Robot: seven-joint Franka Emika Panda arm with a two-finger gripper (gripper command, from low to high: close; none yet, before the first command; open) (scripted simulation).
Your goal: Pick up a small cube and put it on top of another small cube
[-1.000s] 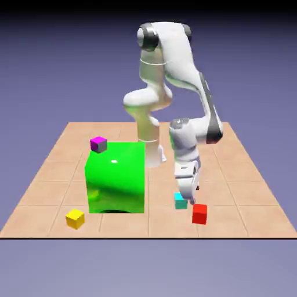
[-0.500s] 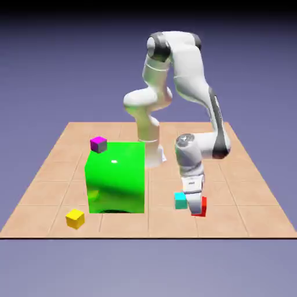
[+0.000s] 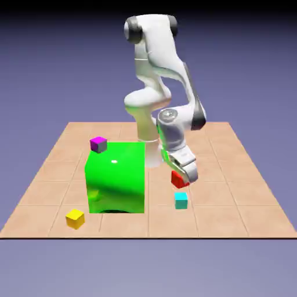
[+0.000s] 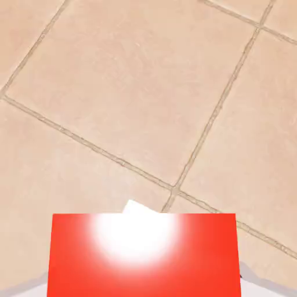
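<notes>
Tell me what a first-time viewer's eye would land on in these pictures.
The big glossy green cube grabs the eye first, left of centre in the exterior view, a small magenta cube on top. Next comes the red cube, glaring white at the hand view's bottom edge, held in the pincer of the white arm.

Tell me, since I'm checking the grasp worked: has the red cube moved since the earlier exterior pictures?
Yes: the red cube was nearer the camera than the cyan cube; now it's beyond it, in the gripper.
</notes>
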